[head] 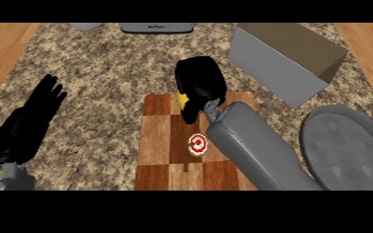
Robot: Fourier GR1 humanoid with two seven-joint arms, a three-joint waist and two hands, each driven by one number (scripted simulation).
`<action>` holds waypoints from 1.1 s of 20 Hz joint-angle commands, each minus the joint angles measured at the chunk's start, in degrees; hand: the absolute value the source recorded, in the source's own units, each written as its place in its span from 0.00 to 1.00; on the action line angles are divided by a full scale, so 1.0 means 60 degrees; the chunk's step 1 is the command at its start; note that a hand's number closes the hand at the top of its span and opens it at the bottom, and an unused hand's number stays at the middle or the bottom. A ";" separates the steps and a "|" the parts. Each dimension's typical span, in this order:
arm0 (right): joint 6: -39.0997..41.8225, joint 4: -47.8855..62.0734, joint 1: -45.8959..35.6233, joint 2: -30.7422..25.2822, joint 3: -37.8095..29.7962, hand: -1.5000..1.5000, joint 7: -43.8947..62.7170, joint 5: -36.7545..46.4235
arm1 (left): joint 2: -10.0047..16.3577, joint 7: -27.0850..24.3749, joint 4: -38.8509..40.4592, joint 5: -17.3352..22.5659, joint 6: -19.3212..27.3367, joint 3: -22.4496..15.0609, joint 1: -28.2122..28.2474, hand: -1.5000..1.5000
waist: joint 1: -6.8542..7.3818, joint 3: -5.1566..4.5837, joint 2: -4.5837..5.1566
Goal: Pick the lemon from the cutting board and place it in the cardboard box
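Speckled granite counter [109,69], glossy chequered wood cutting board [157,143], matt cardboard box [291,44]

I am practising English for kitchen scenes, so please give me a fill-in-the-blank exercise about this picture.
1. The right robot hand curls over a ___ lemon.
2. The cardboard box stands on the robot's ___ side.
3. The left robot hand rests ___, holding nothing.
Missing words: yellow, right, open.

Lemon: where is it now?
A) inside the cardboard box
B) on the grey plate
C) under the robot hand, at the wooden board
C: a bit of yellow lemon peeks out from under the right robot hand at the far end of the cutting board, towards the cardboard box.
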 commanded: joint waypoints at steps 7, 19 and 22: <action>0.0750 -0.3244 -0.1102 -0.0015 -0.0974 1.00 0.2851 0.1206 | -0.0199 0.0254 -0.0754 0.0022 0.0141 -0.0069 0.0437 0.50 | 0.0013 0.0003 -0.0019; 0.0553 -0.1963 -0.1329 -0.1736 -0.3318 1.00 0.1108 0.1153 | -0.0052 0.0414 -0.0416 -0.0141 0.0091 -0.0092 -0.0267 0.50 | 0.0080 0.0003 0.0066; 0.0670 -0.1350 -0.1533 -0.2323 -0.3896 1.00 0.0379 0.0901 | -0.0085 0.0290 -0.0788 0.0045 -0.0143 0.0002 0.0333 0.50 | 0.0107 0.0002 0.0061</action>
